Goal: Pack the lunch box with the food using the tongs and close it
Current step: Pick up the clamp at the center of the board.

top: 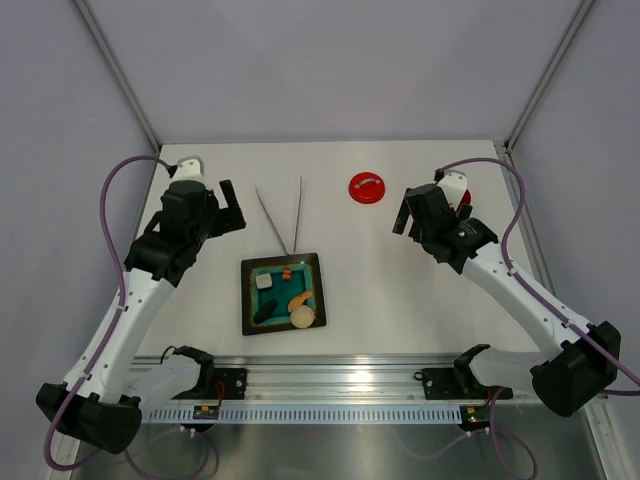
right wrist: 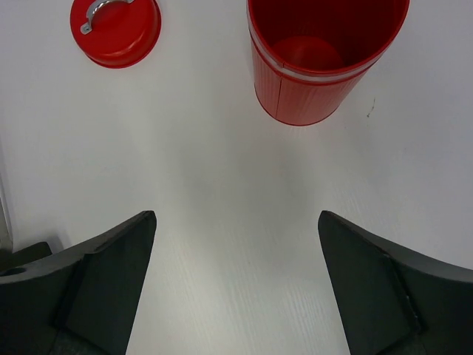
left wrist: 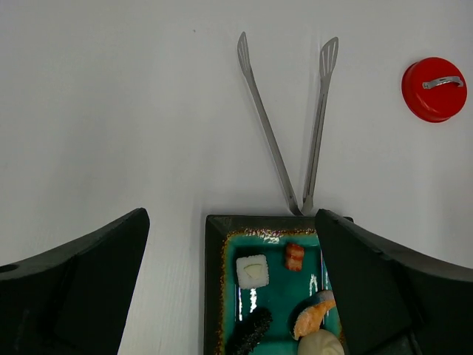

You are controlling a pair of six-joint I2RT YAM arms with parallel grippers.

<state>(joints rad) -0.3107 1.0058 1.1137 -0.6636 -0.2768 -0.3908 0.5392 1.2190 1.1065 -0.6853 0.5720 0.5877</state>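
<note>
Top external view shows both arms poised over the table (top: pixel 400 300) with nothing held. The left gripper (left wrist: pixel 230 213) has its jaws spread wide and empty; it hangs beyond the far left corner of the plate (left wrist: pixel 214 296). The tongs (left wrist: pixel 295 126) lie flat just beyond, their joined end at the plate's far rim, touching it or nearly so, and their two tips fanned away from the robot. The right gripper (right wrist: pixel 236 214) is likewise wide apart and empty, near the lunch box (right wrist: pixel 325 59), which stands upright and open with no food showing inside; in the top view the arm hides most of it. The lid (right wrist: pixel 114 29) lies handle-up on the table to the box's left, apart from it. All the food sits on the plate: a white cube (left wrist: pixel 253 271), a brown bit (left wrist: pixel 294 256), an orange piece (left wrist: pixel 314 314), a beige disc (left wrist: pixel 320 344) and a dark stick (left wrist: pixel 250 330). By my reading the task has barely begun, and the step in hand is fetching the tongs. That calls for the left gripper to move right and down over the two slim arms, likely partway along from the joint, so that closing the jaws would also work the tips. The tongs are thin and flat on the table, so the fingers must come very low, and the metal may slide or pivot instead of lifting.
</note>
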